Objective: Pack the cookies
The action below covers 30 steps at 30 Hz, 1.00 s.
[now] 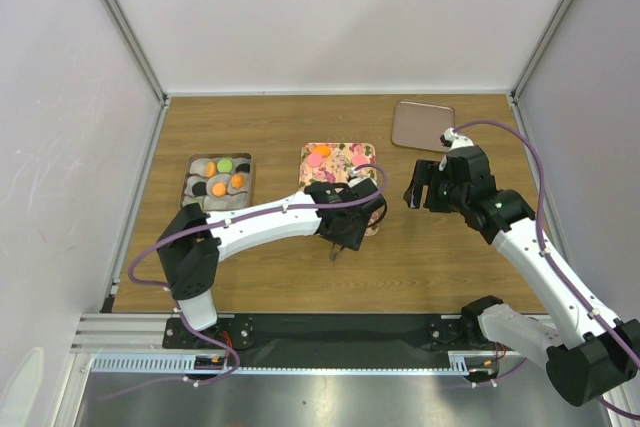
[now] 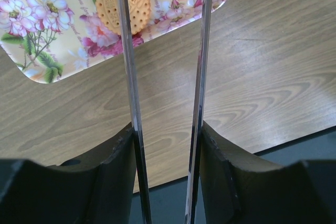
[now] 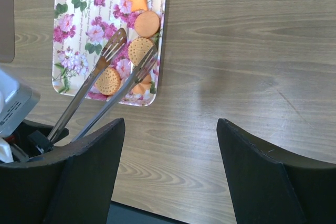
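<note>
Partway through, judging by the layout. Already packed: several cookies set in white paper cups inside the grey box at the left of the desk, with orange, green and black ones visible from above. Left to move: a handful on the floral tray mid-desk, pink and orange in the top view. From the right wrist, a round orange disc, two tan patterned biscuits and an orange shaped piece along the tray's right edge. Not closed yet either: box open, with a flat brown panel, probably its lid, lying at the far right, well apart.

Left gripper clamped on a pair of metal tongs, poised over the tray's near right corner. Tong tips apart, nothing visibly pinched between them. Right gripper spread wide, holding nothing, hovering just right of the tray.

Hard to make out:
- The exact count in the box, with cups and cookies overlapping at this size, and any unfilled cups.
- Contact or gap between the tong tips and the tray.
- Tips straddling one tan biscuit or merely beside it.

Near right corner of the tray covered by the left arm from above. Left wrist view cut off past the tray's corner, showing only one tan biscuit and part of the orange piece.
</note>
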Motion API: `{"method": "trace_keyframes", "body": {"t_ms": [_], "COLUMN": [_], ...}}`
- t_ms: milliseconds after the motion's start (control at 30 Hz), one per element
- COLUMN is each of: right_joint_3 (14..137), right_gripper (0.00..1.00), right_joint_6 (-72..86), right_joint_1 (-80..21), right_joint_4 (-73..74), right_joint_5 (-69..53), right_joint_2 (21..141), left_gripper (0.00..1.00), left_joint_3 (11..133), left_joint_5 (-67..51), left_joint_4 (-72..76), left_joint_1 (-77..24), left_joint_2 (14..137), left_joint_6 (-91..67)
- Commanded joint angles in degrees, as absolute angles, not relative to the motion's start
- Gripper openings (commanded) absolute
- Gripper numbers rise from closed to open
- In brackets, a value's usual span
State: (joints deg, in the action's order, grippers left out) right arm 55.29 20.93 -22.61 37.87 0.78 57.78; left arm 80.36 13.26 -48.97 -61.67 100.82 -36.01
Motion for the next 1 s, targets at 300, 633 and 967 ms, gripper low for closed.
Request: {"method": "trace_keyframes", "body": {"t_ms": [300,633,967], "right_joint_3": [54.49,54.14,53.88], "right_gripper": [0.77,0.77,0.77], "right_joint_6": [21.88,21.71,21.53], "right_joint_1": [-22.41,-22.50,-22.50], "right_joint_4": [35.95,35.51,35.16], "right_joint_5": [-1.14,-1.41,-1.76], "right_joint_2": [56.34,56.34,56.25], "left_gripper": [0.50,0.49,0.48], "left_joint_3": [82.62,85.95,85.96], "left_joint_5": [15.12,15.12,15.29], "left_joint_4": [-52.47,-53.17,-53.53], "left_joint_1": [-62.67,-62.67,-62.05], "left_joint_2": [100.02,102.48,102.92], "left_joint_6": [-34.90,-33.40,-33.31]}}
